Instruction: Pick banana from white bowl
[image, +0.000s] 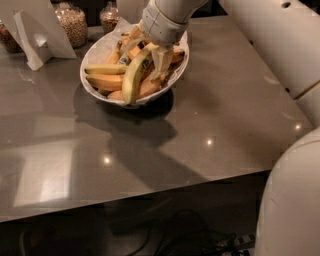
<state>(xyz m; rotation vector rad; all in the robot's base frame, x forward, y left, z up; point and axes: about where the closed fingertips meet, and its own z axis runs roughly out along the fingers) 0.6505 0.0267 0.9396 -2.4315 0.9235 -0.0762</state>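
The white bowl (99, 46) stands at the back of the grey table and holds several bananas. The banana (131, 80), long, curved and greenish-yellow, lies over the shorter orange-yellow ones, with its lower tip at the bowl's front rim and a small dark sticker near its upper part. My gripper (152, 54) reaches down into the bowl from above. Its pale fingers (163, 64) sit on either side of the banana's upper end and are still part open. The banana's top end is hidden by the gripper.
Two glass jars (73, 22) of grains and a white folded card stand (36, 36) are behind and left of the bowl. The grey table (200, 125) stretches toward me. My white arm and body (290, 60) fill the right side.
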